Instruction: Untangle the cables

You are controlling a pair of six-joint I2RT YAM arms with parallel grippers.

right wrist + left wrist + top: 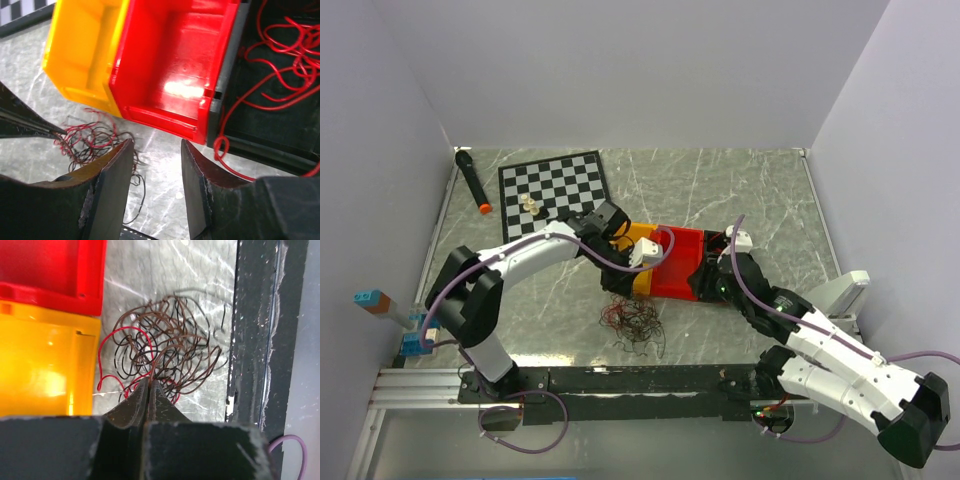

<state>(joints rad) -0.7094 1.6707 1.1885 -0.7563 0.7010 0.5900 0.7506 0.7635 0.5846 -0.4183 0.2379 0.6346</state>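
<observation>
The cables (635,322) are a hand-sized tangle of thin red and black wires on the marble table, in front of the yellow bin (642,240). My left gripper (621,290) reaches down to the tangle's far edge. In the left wrist view it (150,384) is shut, with a wire of the tangle (167,342) pinched between its tips. My right gripper (156,150) is open and empty above bare table in front of the red bin (175,60), to the right of the tangle (92,142). It also shows in the top view (703,288).
Yellow, red and black bins stand side by side. The black bin (295,130) holds loose red wires (280,60). A chessboard (555,190) with pieces and a black marker (472,180) lie at the back left. A black rail (620,382) runs along the near edge.
</observation>
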